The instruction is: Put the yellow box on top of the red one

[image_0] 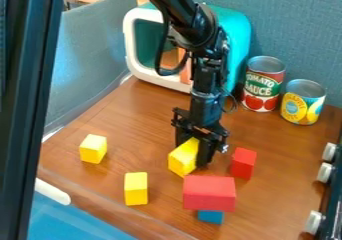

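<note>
Jaws clamp yellow wood-like box [182,158], probably light, stiff, best held by flat sides; red wood-like oblong [209,193] at five o'clock.

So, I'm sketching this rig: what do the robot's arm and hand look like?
The arm is black, with chunky jointed segments and a black cable looping out beside it. The hand is black, angular and two-fingered, with a small pale spot low on one side.
</note>
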Motion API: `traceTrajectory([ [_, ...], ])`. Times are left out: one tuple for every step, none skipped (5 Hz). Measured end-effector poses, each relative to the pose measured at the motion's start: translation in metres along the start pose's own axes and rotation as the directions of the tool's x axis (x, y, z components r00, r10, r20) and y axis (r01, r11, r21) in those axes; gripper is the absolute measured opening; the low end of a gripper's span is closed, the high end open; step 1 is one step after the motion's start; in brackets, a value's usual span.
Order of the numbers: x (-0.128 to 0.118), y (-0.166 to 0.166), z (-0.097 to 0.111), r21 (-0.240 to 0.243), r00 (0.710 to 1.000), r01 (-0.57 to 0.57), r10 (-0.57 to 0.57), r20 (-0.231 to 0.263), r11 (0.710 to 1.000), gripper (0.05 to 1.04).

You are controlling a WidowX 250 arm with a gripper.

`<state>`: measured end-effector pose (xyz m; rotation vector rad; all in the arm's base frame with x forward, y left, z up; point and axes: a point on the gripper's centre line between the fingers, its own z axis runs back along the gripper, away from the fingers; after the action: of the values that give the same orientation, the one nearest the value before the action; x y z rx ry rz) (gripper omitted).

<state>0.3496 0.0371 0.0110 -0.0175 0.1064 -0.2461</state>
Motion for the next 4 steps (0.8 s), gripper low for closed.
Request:
traceTrajectory([
  [-0.001, 0.0, 0.0, -0.022, 1.0, -0.006, 0.006, 0.002, 1.0, 0.608],
  [-0.003, 0.001, 0.023, -0.036, 0.998, 0.001, 0.001, 0.056, 0.999, 0.608],
  [-0.001, -0.011, 0.053, -0.013, 0.992, 0.047, -0.045, 0.12, 0.999, 0.608],
  [-0.004, -0.026, 0.062, -0.011, 0.988, 0.094, -0.092, 0.123, 0.996, 0.608],
])
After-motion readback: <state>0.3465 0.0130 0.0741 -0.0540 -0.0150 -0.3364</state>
